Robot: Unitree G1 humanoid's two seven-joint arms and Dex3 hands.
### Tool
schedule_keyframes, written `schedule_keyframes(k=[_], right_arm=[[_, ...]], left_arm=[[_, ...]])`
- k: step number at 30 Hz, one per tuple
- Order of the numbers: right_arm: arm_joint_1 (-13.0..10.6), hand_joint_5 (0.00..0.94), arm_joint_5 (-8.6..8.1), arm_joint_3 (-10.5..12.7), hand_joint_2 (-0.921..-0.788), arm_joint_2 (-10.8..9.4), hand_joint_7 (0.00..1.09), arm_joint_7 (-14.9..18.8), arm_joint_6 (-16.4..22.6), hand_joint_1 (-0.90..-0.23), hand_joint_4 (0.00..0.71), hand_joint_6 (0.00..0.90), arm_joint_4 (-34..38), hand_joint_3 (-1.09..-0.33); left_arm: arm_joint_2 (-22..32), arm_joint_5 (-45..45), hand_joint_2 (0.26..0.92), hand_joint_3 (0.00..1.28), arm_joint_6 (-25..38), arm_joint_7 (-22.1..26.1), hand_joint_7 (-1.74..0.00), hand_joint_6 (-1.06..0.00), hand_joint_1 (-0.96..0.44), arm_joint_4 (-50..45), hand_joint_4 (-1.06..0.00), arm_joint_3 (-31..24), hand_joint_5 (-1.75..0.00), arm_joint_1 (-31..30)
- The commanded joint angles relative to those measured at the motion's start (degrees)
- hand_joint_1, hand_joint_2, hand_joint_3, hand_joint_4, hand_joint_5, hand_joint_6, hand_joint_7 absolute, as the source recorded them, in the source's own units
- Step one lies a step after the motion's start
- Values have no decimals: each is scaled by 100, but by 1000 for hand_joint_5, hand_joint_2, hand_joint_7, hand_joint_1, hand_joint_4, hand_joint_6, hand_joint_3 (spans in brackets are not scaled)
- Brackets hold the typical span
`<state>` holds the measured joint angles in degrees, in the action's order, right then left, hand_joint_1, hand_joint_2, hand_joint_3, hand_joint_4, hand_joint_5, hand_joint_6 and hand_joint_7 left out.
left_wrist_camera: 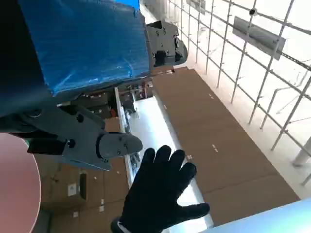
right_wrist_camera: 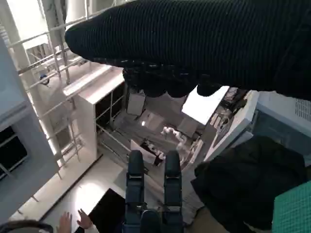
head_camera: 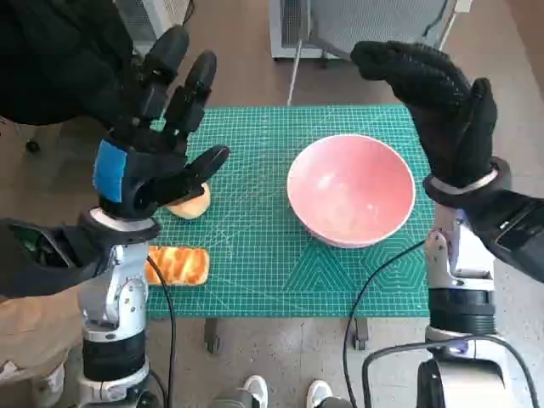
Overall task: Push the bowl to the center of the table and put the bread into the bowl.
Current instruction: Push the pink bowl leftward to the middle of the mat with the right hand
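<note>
**Head view: both robot hands up, bowl and bread on the counter**

Head view, looking down on a counter (head_camera: 255, 293) with a green grid mat (head_camera: 255, 246) on top. On the mat, toward the right side: a pink bowl (head_camera: 351, 190), the right way up, nothing inside. On the left side: a round bread roll (head_camera: 192, 204), partly hidden under the left robot hand (head_camera: 153, 153). Closer to the robot, near the mat's edge: a flat toasted bread (head_camera: 180, 265) with brown stripes. Both breads well apart from the bowl.

Left robot hand lifted above the mat, blue tape on its back, black fingers (head_camera: 183, 89) spread apart, holding nothing. Right robot hand (head_camera: 442, 106) in its black glove, raised beside the bowl, fingers bent forward a little, holding nothing, not touching the bowl.

Left wrist view: blue taped back up close, the gloved right robot hand (left_wrist_camera: 163, 194) across from it with fingers spread, and a pink edge of the bowl (left_wrist_camera: 19, 189) at the side.

Right wrist view: glove as a dark band, with the left robot hand's fingers (right_wrist_camera: 136, 177) poking up. A person's hands (right_wrist_camera: 73, 222) low in the corner.
</note>
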<state>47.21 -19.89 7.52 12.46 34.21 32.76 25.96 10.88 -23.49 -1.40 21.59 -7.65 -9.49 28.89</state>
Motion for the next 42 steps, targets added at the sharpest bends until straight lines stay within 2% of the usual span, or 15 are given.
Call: schedule_keyframes(k=[1,24,42], right_arm=[[-58,0,58,-13,-921,41,7,61,-71,-693,213,304,64,-954],[-134,0,44,1,-921,59,8,57,-92,-690,212,306,38,-955],[-104,0,49,46,-921,95,8,52,-75,-690,213,308,129,-953]], left_arm=[[24,-33,915,373,42,-17,-332,1,-167,-32,-89,-13,-5,-46],[21,-23,921,361,29,1,-334,1,-168,-8,-91,-15,-5,-72],[13,-41,921,356,32,24,-340,1,-171,23,-93,-19,-5,-94]])
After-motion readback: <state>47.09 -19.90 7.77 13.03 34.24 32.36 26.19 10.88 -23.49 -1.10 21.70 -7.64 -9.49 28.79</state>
